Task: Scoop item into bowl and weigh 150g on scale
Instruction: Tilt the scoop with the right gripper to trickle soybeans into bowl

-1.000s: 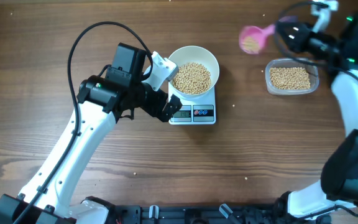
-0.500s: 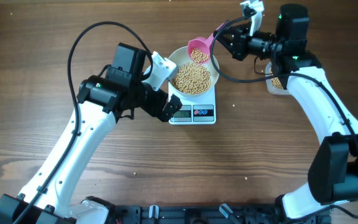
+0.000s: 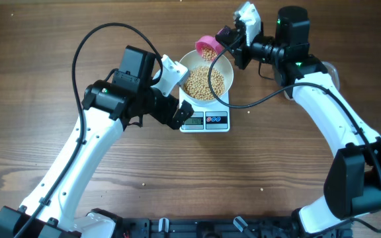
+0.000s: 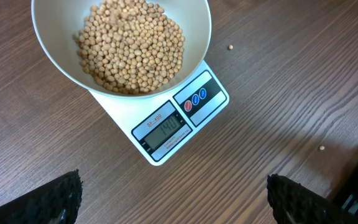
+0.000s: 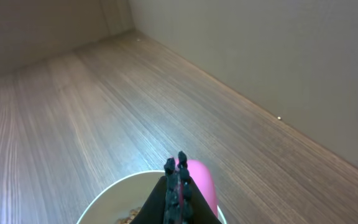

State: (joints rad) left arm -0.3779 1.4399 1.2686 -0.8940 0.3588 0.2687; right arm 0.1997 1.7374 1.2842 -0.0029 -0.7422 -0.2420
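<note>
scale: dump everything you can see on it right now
The scale is a small, white, square unit that looks like plastic, lying flat on the wooden table. Its front edge has a grey LCD whose digits appear to read 140. Beside the LCD is a dark panel with three round buttons, one red and two blue. The white bowl of beans sits on its platform and hides most of it. Nothing else touches it; the open left gripper hangs clear of it.
</note>
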